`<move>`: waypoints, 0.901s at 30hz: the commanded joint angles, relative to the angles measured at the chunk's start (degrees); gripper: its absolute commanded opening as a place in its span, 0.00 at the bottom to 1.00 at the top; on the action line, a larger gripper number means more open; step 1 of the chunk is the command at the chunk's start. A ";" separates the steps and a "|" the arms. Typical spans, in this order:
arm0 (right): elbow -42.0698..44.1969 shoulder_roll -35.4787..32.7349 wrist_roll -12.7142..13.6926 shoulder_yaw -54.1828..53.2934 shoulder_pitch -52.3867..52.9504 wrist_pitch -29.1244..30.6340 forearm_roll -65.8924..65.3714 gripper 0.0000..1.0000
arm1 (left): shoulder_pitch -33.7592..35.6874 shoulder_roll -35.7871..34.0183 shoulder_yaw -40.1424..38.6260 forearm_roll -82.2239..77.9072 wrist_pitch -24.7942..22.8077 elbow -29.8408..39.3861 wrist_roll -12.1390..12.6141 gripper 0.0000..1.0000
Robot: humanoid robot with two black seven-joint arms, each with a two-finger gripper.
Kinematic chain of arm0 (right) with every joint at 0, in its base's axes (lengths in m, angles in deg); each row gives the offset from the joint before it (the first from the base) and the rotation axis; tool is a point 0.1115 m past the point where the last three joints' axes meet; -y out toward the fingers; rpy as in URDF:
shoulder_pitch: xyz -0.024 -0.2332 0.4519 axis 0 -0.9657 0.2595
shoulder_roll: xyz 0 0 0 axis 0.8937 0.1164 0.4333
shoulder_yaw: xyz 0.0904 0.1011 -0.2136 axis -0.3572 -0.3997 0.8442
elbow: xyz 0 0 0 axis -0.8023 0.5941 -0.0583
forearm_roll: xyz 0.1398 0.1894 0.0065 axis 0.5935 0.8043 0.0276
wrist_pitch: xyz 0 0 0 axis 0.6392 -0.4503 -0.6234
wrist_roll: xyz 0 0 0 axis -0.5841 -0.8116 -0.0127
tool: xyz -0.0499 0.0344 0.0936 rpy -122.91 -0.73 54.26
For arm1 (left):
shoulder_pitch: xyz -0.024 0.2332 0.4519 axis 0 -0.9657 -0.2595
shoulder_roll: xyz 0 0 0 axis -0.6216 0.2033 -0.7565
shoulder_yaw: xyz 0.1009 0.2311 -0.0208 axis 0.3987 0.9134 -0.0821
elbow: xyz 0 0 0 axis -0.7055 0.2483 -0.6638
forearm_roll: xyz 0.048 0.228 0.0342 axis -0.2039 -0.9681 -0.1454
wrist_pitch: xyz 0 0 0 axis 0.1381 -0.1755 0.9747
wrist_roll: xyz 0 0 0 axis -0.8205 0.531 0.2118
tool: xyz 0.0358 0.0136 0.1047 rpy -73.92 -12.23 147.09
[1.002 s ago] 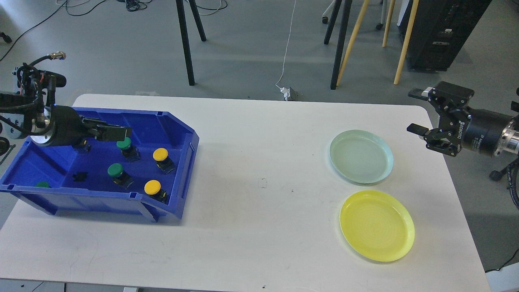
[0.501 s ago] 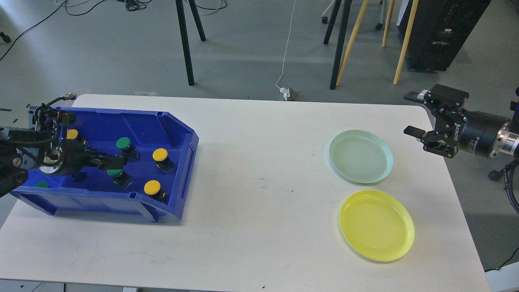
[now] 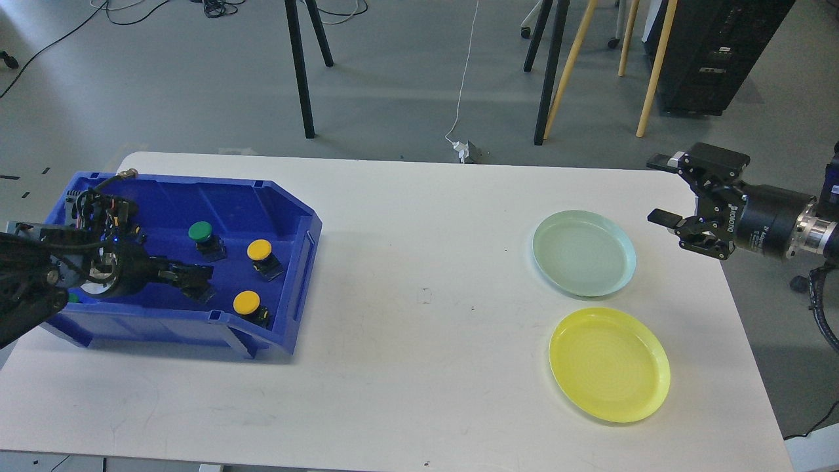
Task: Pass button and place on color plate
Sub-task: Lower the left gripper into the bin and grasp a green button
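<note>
While the robot's left arm reaches low into a blue bin [image 3: 288, 262] at the left end of the white bench [image 3: 406, 367], its left end effector [image 3: 195, 282] sits inside the bin near the front wall. Its dark fingers blend with whatever lies beneath them, so it cannot be told whether they are spread or pressed together, or whether they grip anything. Just past the fingertips, to the right, a yellow button [image 3: 247, 303] lies on its black base close to the bin's front lip. Farther back sit a second yellow button [image 3: 259, 250] and, to its left, a green button [image 3: 200, 231]. A sliver of green [image 3: 72, 298] shows at the bin's left end, partly hidden by the arm.

Across the bench, the right end effector [image 3: 661, 190] hovers at the far right edge, well apart from the bin, with its two fingers spread wide and nothing between them. Near it, to the left and lower, a pale green plate [image 3: 626, 249] rests on the bench. Just in front of that plate lies a yellow plate [image 3: 655, 367], close beside it but not touching. Both plates hold nothing. Beyond the bench, chair and easel legs [image 3: 298, 65] stand on a grey floor.
</note>
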 commanded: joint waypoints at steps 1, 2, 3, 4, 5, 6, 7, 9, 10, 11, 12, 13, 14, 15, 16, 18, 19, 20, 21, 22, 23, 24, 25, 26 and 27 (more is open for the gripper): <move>-0.01 0.11 0.00 -0.01 0.00 0.00 -0.01 0.96 | -0.49 -0.17 -0.01 -0.25 0.01 0.42 -0.02 0.90; 0.08 0.11 -0.01 -0.01 0.00 0.00 -0.01 0.96 | -0.67 -0.25 -0.01 -0.25 0.01 0.42 -0.11 0.90; 0.08 0.11 0.08 -0.01 0.00 0.00 -0.01 0.96 | -0.67 -0.34 -0.01 -0.25 0.01 0.42 -0.29 0.90; 0.25 0.20 0.00 -0.01 0.00 0.00 -0.01 0.96 | -0.67 -0.43 -0.01 -0.25 0.01 0.34 -0.46 0.90; 0.43 0.46 -0.01 -0.01 0.00 0.00 -0.01 0.96 | -0.67 -0.52 -0.01 -0.25 0.01 0.16 -0.55 0.90; 0.43 0.63 -0.01 -0.01 0.00 0.00 -0.01 0.96 | -0.58 -0.52 -0.01 -0.25 0.01 -0.01 -0.64 0.89; 0.43 0.81 0.08 -0.01 0.00 0.00 -0.01 0.96 | -0.58 -0.52 -0.01 -0.34 0.01 -0.10 -0.64 0.88; 0.43 0.90 0.08 -0.01 0.00 0.00 -0.01 0.96 | -0.67 -0.52 -0.01 -0.69 0.01 -0.10 -0.64 0.85; 0.43 0.90 0.08 -0.01 0.00 0.00 -0.01 0.96 | -0.67 -0.52 -0.01 -0.87 0.01 -0.10 -0.73 0.82; 0.34 1.25 0.08 -0.01 0.00 0.00 -0.01 0.96 | -0.67 -0.52 -0.01 -1.04 0.01 -0.10 -0.73 0.80; 0.43 1.51 0.17 -0.01 0.09 0.00 -0.01 0.96 | -0.67 -0.52 -0.01 -1.04 0.01 -0.10 -0.73 0.76; 0.43 1.69 0.17 -0.01 0.09 0.00 -0.10 0.96 | -0.67 -0.52 -0.01 -1.13 0.01 -0.10 -0.64 0.72; 0.43 1.69 0.17 -0.01 0.09 0.00 -0.36 0.96 | -0.58 -0.43 -0.01 -1.04 0.01 -0.10 -0.64 0.70; 0.34 1.69 0.17 -0.01 0.09 -0.05 -0.71 0.96 | -0.58 -0.43 -0.01 -1.13 0.01 -0.10 -0.64 0.67; 0.34 1.69 0.17 -0.09 0.09 -0.14 -0.98 0.96 | -0.49 -0.43 -0.01 -1.04 0.01 -0.10 -0.64 0.64; 0.43 1.69 0.17 -0.01 0.09 -0.14 -1.16 0.96 | -0.41 -0.43 -0.01 -1.13 -0.16 -0.02 -0.73 0.55; 0.43 1.69 0.17 -0.01 0.09 -0.14 -1.16 0.96 | -0.41 -0.43 -0.01 -1.13 -0.25 -0.02 -0.64 0.48; 0.43 1.69 0.26 -0.01 0.09 -0.14 -1.24 0.96 | -0.41 -0.43 -0.01 -1.22 -0.34 -0.02 -0.55 0.42; 0.43 1.78 0.26 -0.01 0.09 -0.23 -1.33 0.96 | -0.49 -0.43 0.08 -1.57 -0.43 0.16 -0.38 0.35; 0.43 1.78 0.26 -0.01 0.09 -0.23 -1.42 0.96 | -0.49 -0.43 -0.01 -2.01 -0.43 0.16 -0.20 0.30; 0.43 1.78 0.26 -0.01 0.09 -0.40 -1.42 0.96 | -0.49 -0.43 -0.01 -2.27 -0.43 0.16 -0.20 0.27; 0.43 1.69 0.26 -0.01 0.00 -0.49 -1.51 0.96 | -0.49 -0.43 -0.01 -2.27 -0.43 0.16 -0.11 0.25; 0.43 1.78 0.26 -0.01 0.09 -0.58 -1.51 0.96 | -0.49 -0.43 -0.01 -2.27 -0.51 0.16 -0.11 0.25; 0.43 1.69 0.26 -0.01 0.09 -0.58 -1.51 0.96 | -0.49 -0.43 -0.01 -2.27 -0.51 0.25 -0.11 0.24; 0.43 1.78 0.26 -0.01 0.09 -0.58 -1.51 0.96 | -0.49 -0.52 -0.01 -2.36 -0.51 0.42 -0.11 0.24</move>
